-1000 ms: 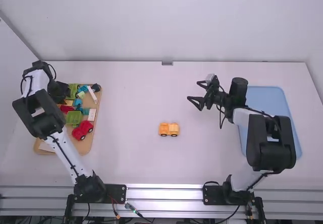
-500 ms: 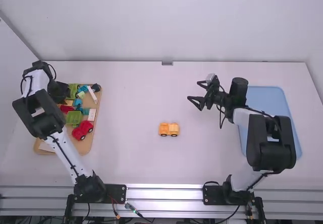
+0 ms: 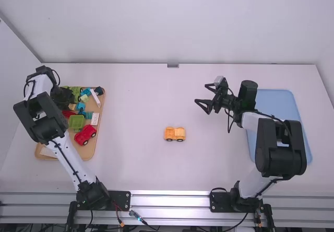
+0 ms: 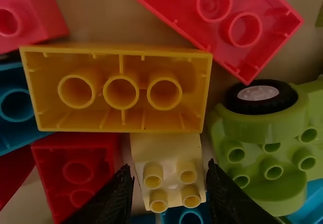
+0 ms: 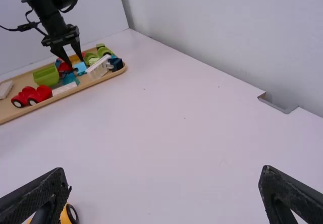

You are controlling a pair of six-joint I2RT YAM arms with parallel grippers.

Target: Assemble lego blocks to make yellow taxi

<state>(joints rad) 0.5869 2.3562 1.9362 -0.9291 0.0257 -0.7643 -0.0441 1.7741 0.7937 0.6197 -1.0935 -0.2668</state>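
Two white-and-black robot arms are working over a white bench (image 3: 141, 169). An orange-yellow toy vehicle base with dark wheels (image 3: 175, 133) is standing near the centre of the high view, so the taxi seems to be partly started. The step in hand looks like choosing its next block.

At the upper left of the high view, the left arm is bending over a light-brown tray (image 3: 83, 149) of mixed toy bricks. In the left wrist view, the left gripper (image 4: 169, 171) is holding its fingers apart, one on each side of a pale yellow plastic block with four round studs (image 4: 171, 151). A deeper yellow rectangular brick (image 4: 121, 90) is lying just beside it, its hollow underside facing the camera.

Right of centre in the high view, the right gripper (image 3: 200, 94) is hanging open and empty, near a flat blue tray (image 3: 276, 99).

The next move is probably calling for the left gripper to centre on the pale block, close on its sides and lift straight up, as crowded neighbours could be snagging it. The block would then be going to the wheeled base, studs up, lined up before being pressed down.
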